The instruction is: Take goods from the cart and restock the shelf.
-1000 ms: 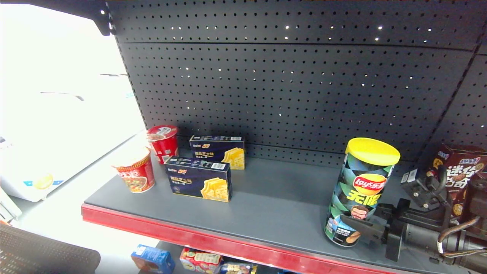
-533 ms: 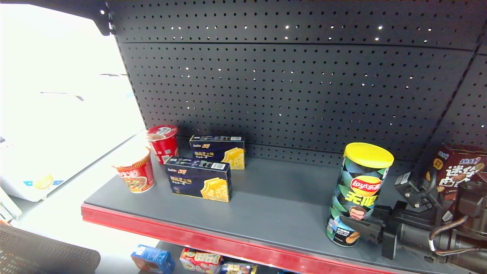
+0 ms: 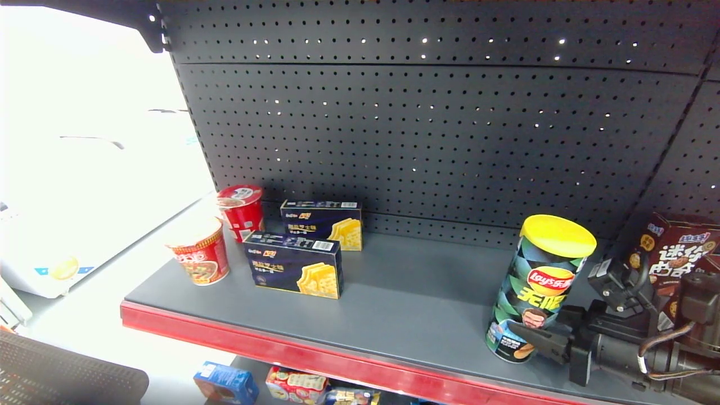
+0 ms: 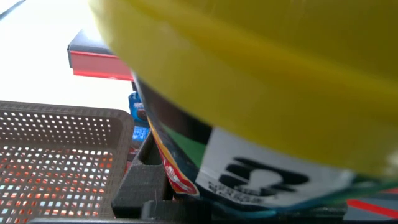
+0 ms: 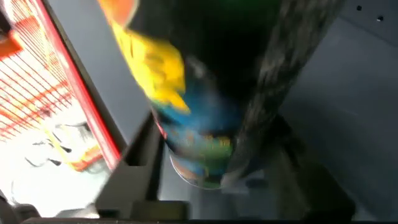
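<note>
Restocking partly done: right gripper (image 3: 522, 336) is releasing a tilted chip can (image 3: 541, 281) between its fingers on the shelf (image 3: 394, 306); left gripper (image 4: 242, 208) holds a second can (image 4: 261, 68), unshelved.

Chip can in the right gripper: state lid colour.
Yellow: the chip can lid, clearest in the head view.

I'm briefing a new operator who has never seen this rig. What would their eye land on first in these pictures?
The tall chip can with a yellow lid, at the right front of the grey shelf board, being released near its base by the right hand. Next, at the shelf's left end, two red noodle cups beside two dark blue cracker boxes.
</note>
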Motion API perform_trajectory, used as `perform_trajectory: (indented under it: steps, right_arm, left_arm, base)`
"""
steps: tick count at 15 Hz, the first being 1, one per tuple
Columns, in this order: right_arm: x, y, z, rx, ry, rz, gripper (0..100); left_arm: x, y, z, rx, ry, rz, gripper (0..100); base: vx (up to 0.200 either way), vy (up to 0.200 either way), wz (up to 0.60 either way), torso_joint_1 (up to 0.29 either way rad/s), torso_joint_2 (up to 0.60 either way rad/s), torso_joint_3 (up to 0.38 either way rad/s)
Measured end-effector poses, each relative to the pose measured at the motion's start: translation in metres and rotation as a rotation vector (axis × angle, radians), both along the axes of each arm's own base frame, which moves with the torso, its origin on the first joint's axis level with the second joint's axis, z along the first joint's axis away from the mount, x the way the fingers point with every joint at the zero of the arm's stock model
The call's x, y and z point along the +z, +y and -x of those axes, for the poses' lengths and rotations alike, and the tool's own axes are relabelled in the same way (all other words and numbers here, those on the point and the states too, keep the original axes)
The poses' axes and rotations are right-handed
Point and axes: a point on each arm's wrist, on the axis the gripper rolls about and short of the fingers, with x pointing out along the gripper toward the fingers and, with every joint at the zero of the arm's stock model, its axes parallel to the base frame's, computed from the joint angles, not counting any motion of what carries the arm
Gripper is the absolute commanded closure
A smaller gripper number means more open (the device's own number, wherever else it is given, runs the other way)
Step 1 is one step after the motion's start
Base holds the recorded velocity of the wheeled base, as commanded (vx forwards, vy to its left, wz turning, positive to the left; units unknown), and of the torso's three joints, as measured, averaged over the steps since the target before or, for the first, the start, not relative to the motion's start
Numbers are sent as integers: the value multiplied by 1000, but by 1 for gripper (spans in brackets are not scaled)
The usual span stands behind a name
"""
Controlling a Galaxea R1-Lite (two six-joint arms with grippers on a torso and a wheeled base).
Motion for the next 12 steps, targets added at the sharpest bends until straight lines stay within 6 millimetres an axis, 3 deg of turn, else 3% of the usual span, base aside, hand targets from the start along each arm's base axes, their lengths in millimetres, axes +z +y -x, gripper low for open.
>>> perform_trajectory:
  steps: [7,12]
  right_arm:
    - [7,-4,1,-13,-43,-3,0]
    - [18,-15,14,-53,-96,-15,0]
  left_arm:
    - [-1,0,1,1,-8,4,100]
    - [0,0,3,1,-17,6,100]
  base:
    - [0,0,0,0,0,0]
    - [0,0,0,0,0,0]
